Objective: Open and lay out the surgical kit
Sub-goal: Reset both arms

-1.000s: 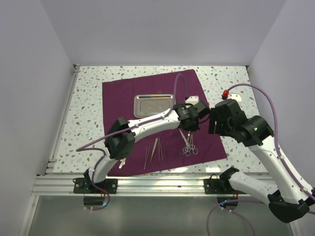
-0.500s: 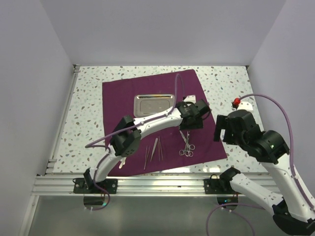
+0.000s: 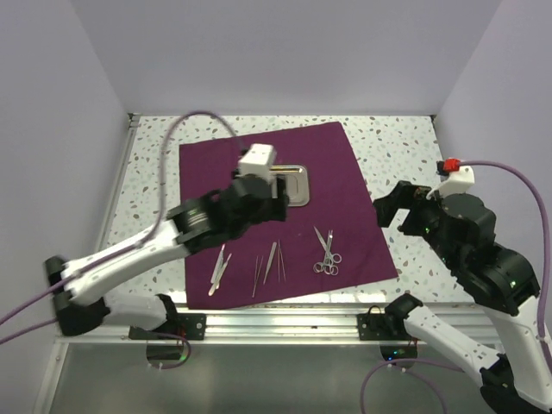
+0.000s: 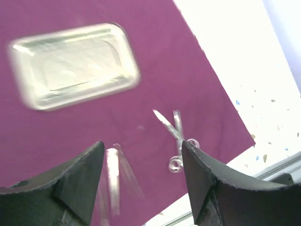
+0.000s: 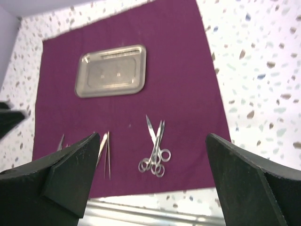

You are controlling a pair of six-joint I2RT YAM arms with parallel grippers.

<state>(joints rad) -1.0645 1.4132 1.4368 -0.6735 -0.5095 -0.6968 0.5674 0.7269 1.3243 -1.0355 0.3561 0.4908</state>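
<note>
Speckled white desk [image 3: 405, 147], enclosed by plain pale walls, is recorded as the work surface. The left tool [image 4: 142, 150] is seen with its fingers apart and nothing between them; it is held in the air above the middle of the plum cloth [image 3: 345, 172], and part of the steel tray [image 5: 111, 70] is hidden by it in the top view. The right tool [image 5: 150, 141] is likewise spread wide and empty, raised near the cloth's right edge. The cloth is laid open and flat on the desk. The tray is placed on the far middle of the cloth. The ring-handled scissors [image 3: 326, 254] are laid on the near right part of the cloth, rings toward the near edge, touched by neither tool. Thin straight instruments [image 3: 274, 260] are set out just left of the scissors, and tweezers [image 3: 220, 267] lie further left. The left wrist view is blurred; finer detail cannot be told there.
</note>
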